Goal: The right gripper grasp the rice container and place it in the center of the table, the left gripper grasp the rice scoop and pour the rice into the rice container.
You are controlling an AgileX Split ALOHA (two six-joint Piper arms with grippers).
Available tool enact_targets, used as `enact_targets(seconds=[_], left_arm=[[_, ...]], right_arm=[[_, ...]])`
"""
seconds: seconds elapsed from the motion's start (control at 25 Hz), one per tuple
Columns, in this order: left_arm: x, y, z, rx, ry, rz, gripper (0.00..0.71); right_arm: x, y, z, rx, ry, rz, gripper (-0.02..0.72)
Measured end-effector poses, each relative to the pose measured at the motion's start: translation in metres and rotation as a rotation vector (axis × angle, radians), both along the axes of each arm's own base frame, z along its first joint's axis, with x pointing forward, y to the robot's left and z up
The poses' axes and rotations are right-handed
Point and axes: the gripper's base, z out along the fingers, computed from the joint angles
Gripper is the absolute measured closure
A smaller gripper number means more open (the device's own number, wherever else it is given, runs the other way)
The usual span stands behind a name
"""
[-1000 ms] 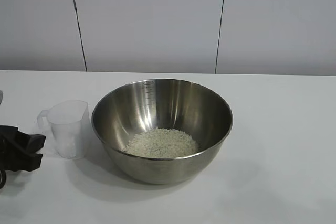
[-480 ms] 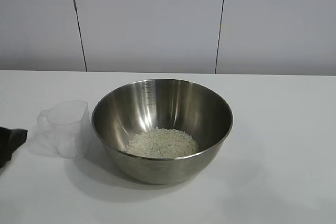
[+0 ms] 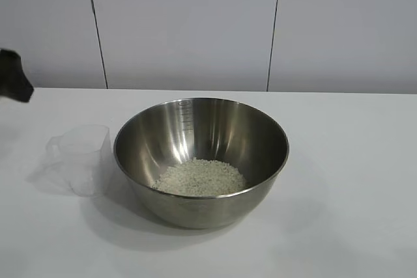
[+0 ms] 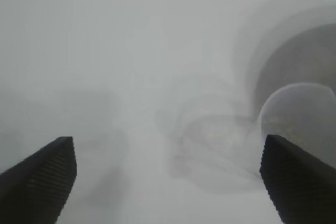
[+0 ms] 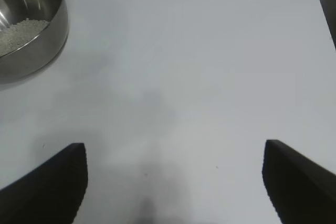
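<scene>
The rice container (image 3: 202, 161), a shiny steel bowl, stands mid-table with a heap of white rice (image 3: 199, 177) in its bottom. Just left of it the rice scoop (image 3: 81, 157), a clear plastic cup, stands upright and free on the table (image 3: 352, 180). A dark part of the left arm (image 3: 14, 77) shows at the far left edge, raised well above and away from the scoop. In the left wrist view my left gripper (image 4: 167, 138) is open and empty, with the scoop (image 4: 296, 111) and bowl (image 4: 304, 45) beyond one finger. My right gripper (image 5: 174, 143) hangs open over bare table, the bowl (image 5: 37, 30) off to one side.
A white panelled wall (image 3: 189, 24) runs behind the table's far edge. Bare white tabletop lies to the right of the bowl and in front of it. The right arm does not show in the exterior view.
The left gripper drew back leftward from beside the scoop, then rose to the upper left edge. Scoop, bowl and rice stayed put.
</scene>
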Motion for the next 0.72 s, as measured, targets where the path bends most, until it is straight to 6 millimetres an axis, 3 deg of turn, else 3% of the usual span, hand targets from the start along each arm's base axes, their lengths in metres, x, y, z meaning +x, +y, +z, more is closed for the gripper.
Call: enact_targets(seconds=[0.16, 0.28, 0.4, 0.6, 0.72], left_arm=[[-0.019, 0.058, 0.013, -0.009, 0.022, 0.188, 0.024], [-0.036, 0.074, 0.022, 0.013, 0.015, 0.240, 0.039], [-0.052, 0.063, 0.047, 0.037, -0.063, 0.219, 0.049], [-0.095, 0.019, 0.096, 0.065, -0.293, 0.121, 0.053], [-0.125, -0.010, 0.104, 0.093, -0.416, 0.037, 0.053]], right_arm=[[0.000, 0.000, 0.000, 0.000, 0.000, 0.000, 0.083], [0.000, 0.000, 0.000, 0.000, 0.000, 0.000, 0.083], [0.000, 0.000, 0.000, 0.000, 0.000, 0.000, 0.083], [0.000, 0.000, 0.000, 0.000, 0.000, 0.000, 0.083], [0.000, 0.000, 0.000, 0.000, 0.000, 0.000, 0.083]])
